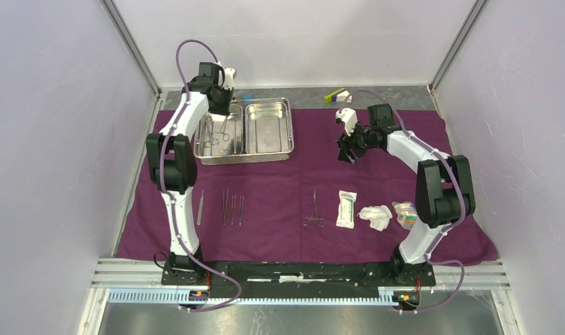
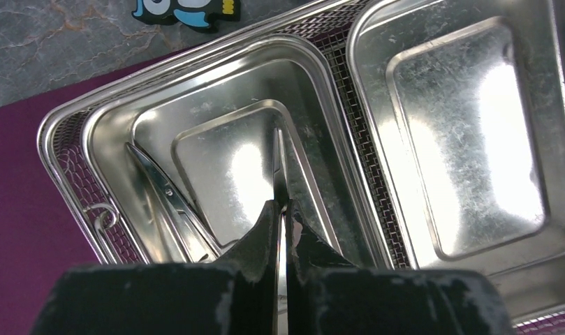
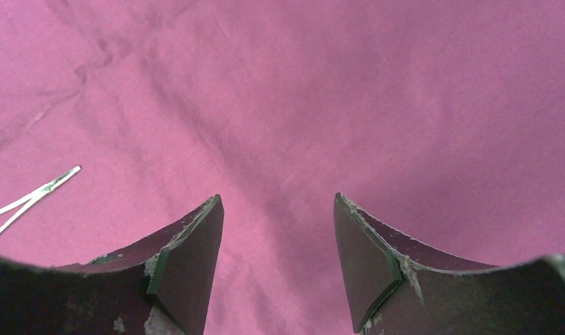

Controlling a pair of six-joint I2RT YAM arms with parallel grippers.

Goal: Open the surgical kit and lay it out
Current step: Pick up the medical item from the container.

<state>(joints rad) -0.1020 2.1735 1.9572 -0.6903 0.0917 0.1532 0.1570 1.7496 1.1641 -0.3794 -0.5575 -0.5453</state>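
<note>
Now the left gripper point(image 2: 282, 209) is pinched tight on a thin metal tool point(image 2: 279, 157) in the left half of the steel tray point(image 2: 321, 77), likely to lift it out. A ring-handled tool point(image 2: 164, 192) lies beside it. On the near part of the purple cloth point(image 1: 377, 174), tweezers point(image 1: 200, 207), forceps point(image 1: 313, 213), a white packet point(image 1: 346, 208), gauze point(image 1: 375, 216) and a clear packet point(image 1: 405, 214) sit in a row, apart, so each is easy to see. The right gripper point(image 3: 276, 202) hangs wide open over bare cloth, out of the way.
</note>
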